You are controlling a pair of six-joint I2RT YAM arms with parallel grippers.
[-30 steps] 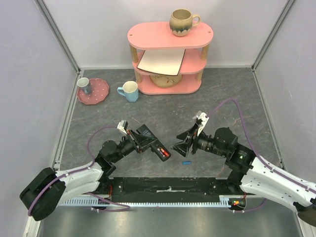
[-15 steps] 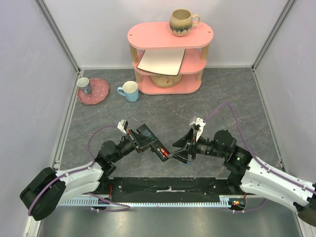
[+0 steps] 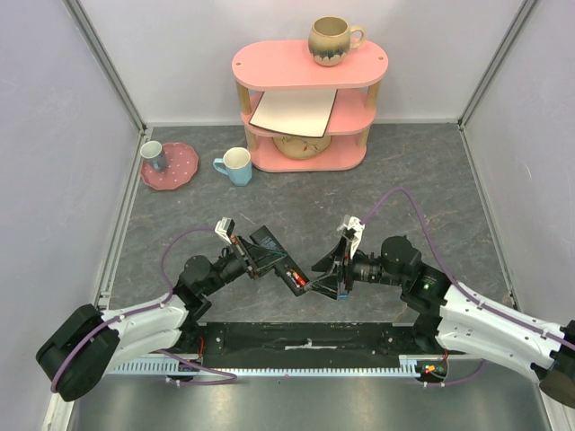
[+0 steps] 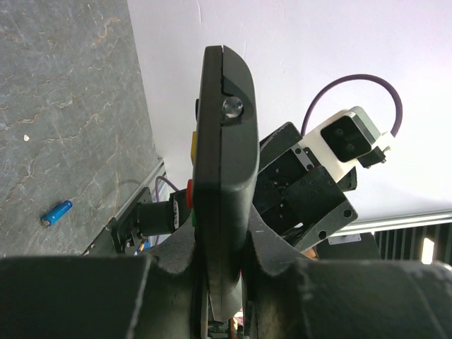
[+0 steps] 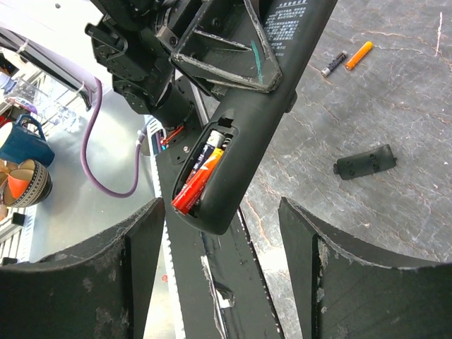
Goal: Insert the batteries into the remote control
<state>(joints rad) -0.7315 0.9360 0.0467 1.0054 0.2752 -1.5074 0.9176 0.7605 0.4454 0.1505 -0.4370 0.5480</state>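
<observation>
The left gripper (image 4: 220, 265) clenches the remote control (image 5: 282, 78); its bay end, red-orange battery (image 5: 194, 191) askew, points between the released jaws of the right gripper (image 3: 325, 274).

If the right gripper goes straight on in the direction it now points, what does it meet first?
Probably the remote control, at its open end where a red-orange battery sits; the left gripper holds it just ahead of the right gripper. Depth is unclear.

Remote control (image 5: 258, 141): slim black bar, raised off the table (image 4: 70, 106) and tilted, with its battery compartment (image 5: 205, 173) uncovered.
Red-orange battery (image 5: 200, 185): lies lengthwise inside the open compartment, near the remote's lower end.
Blue battery (image 4: 56, 212): lies flat on the grey table, well apart from the remote.
</observation>
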